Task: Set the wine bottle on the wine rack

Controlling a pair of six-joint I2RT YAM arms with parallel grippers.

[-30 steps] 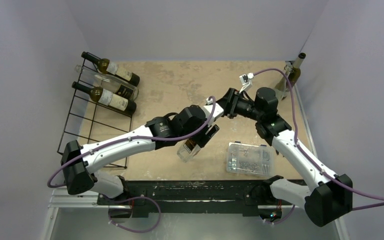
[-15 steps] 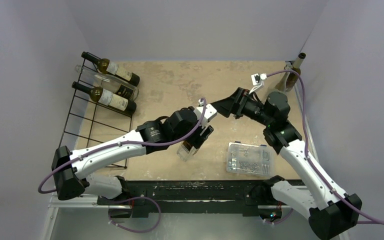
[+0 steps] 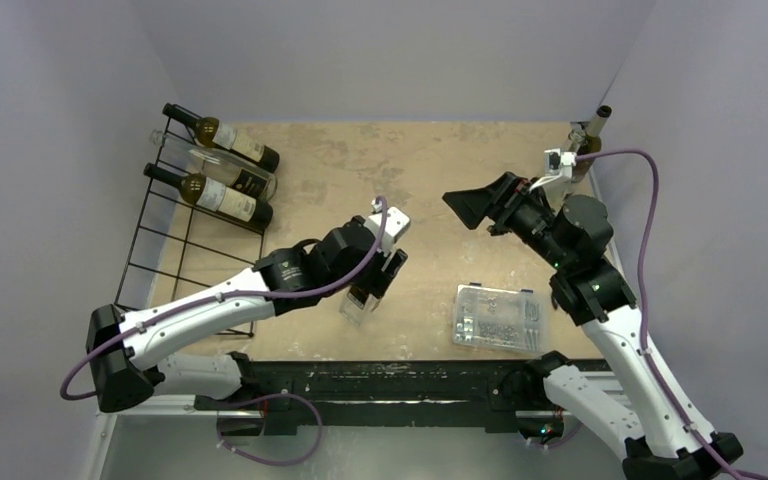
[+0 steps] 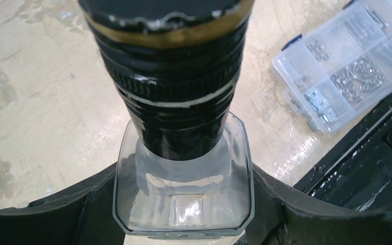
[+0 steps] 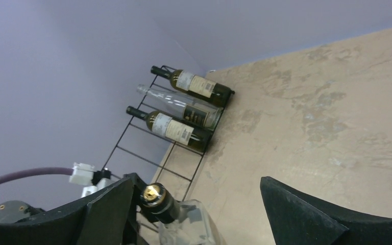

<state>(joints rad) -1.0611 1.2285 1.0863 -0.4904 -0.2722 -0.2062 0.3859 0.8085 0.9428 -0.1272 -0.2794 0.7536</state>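
**Clear bottle gripped mid-worktop, rack at the left edge**

Bare worktop (image 3: 360,170) lies open between the wine rack (image 3: 185,235) at the left edge and the wine bottle (image 4: 184,168), which is near the front middle, neck up. The left fingers (image 4: 81,214) are clamped on its clear shoulders. The right fingers (image 5: 306,214) are spread wide, holding nothing. Three bottles (image 3: 225,175) fill the rack's far cells. A clear plastic box (image 3: 498,316) sits near the held bottle's right; two more bottles stand in the far right corner.

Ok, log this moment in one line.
left jaws: shut on clear bottle, unracked | right jaws: open, empty | wine rack: three bottles, near cells free
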